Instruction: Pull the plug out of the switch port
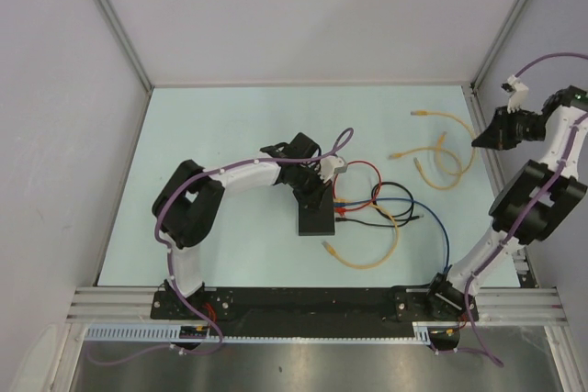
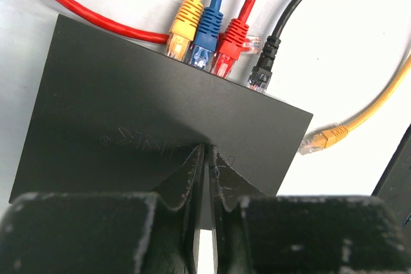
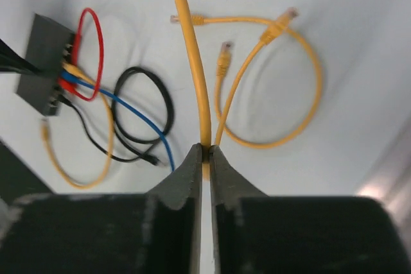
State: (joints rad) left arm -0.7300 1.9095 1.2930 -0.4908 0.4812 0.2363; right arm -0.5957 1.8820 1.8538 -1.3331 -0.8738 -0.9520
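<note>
The switch [image 1: 315,221] is a flat black box lying mid-table; it also shows in the left wrist view [image 2: 148,126] and the right wrist view [image 3: 40,49]. Its right edge holds a yellow plug [image 2: 182,27], a blue plug [image 2: 207,35], a red plug [image 2: 230,42] and a black plug [image 2: 262,68] side by side. My left gripper [image 1: 318,194] [image 2: 207,150] is shut, its tips resting on the switch's top near the near edge. My right gripper [image 1: 480,140] [image 3: 205,150] is raised at the far right, shut on a loose yellow cable [image 3: 192,62].
A loose yellow plug [image 2: 324,137] lies beside the switch's right corner. Red, black, blue and yellow cables [image 1: 386,208] loop on the table right of the switch. More yellow cables [image 1: 441,158] lie at the back right. White walls enclose the table.
</note>
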